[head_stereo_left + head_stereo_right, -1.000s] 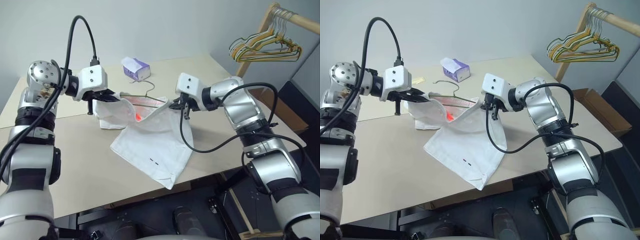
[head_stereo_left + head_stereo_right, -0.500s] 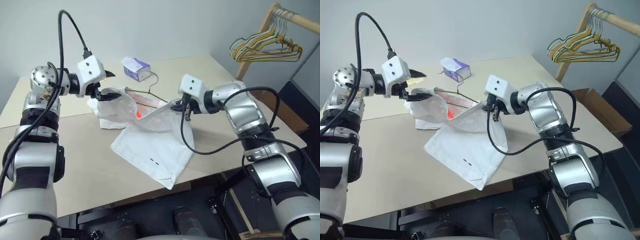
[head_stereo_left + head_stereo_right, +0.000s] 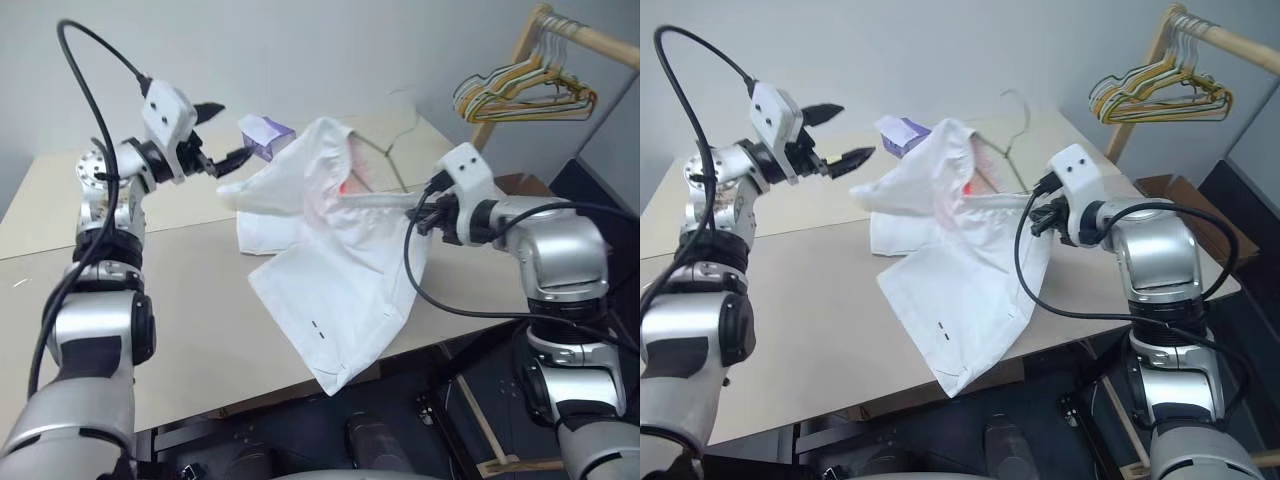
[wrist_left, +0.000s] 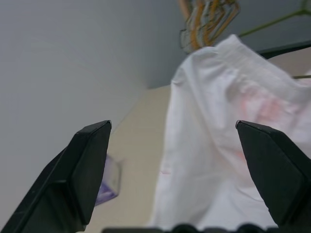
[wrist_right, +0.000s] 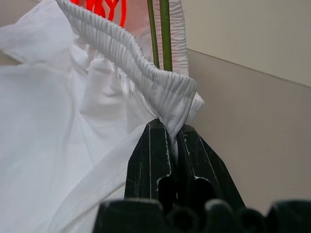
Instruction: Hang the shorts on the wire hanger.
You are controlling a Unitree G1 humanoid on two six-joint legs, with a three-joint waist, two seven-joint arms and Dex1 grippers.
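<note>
The white shorts (image 3: 330,245) hang half lifted off the table, their lower part still resting on it. My right gripper (image 3: 418,214) is shut on the gathered waistband (image 5: 146,63) at the shorts' right end, with two thin wires of the wire hanger (image 5: 160,34) running past just above the pinch. The wire hanger (image 3: 1018,140) stands tilted behind the shorts, hook up, its lower part hidden in the fabric. My left gripper (image 3: 228,132) is open and empty, in the air left of the shorts' raised left corner, apart from it.
A purple-and-white tissue box (image 3: 262,137) sits on the table (image 3: 170,300) just behind my left gripper. At the far right a bunch of coloured hangers (image 3: 525,95) hangs on a wooden rail (image 3: 590,35). The table's front edge runs just under the shorts' lowest corner.
My left gripper has let go of the shorts, opened and drawn back up and to the left. My right gripper moved right, lifting the waistband; the hanger now stands with its hook raised.
</note>
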